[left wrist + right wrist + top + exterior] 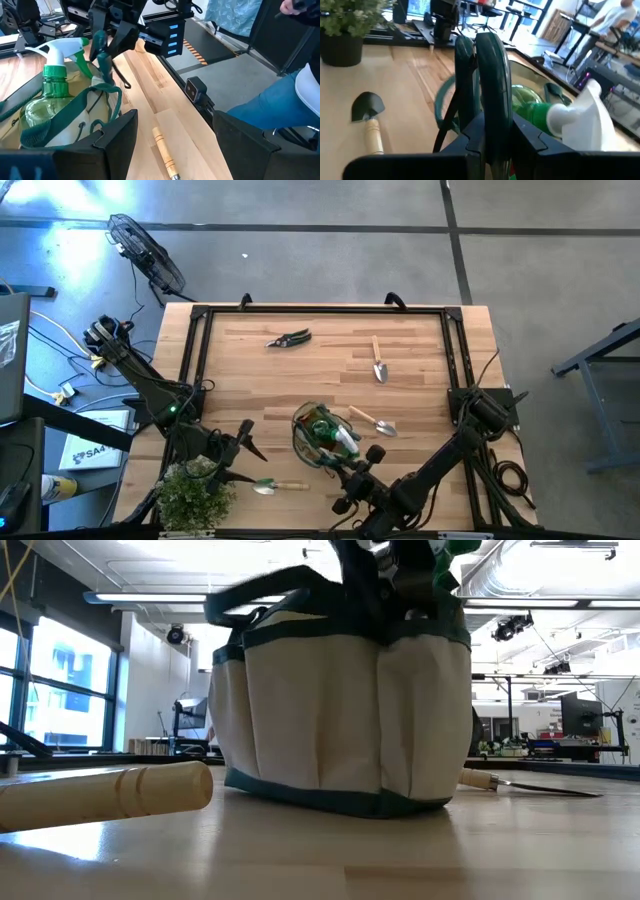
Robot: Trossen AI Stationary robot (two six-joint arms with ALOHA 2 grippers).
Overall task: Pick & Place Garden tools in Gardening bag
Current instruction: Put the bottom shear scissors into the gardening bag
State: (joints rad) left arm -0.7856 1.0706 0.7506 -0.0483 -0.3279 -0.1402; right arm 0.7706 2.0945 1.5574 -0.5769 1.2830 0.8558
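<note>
the right gripper (487,135) jaws are pinching the upright pruning shears; left gripper (240,448) jaws are partly open.

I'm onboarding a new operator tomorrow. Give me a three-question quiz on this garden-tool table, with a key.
1. True or false: the green spray bottle already stands in the gardening bag.
2. What does the right end effector grip? A) a trowel B) the bag's dark loop handle C) the pruning shears
3. Fill in: the left end effector is ____ and holds nothing, beside the bushy plant.

Key: 1 true; 2 C; 3 open. Three trowels and the other shears lie on the table, outside the bag.
</note>
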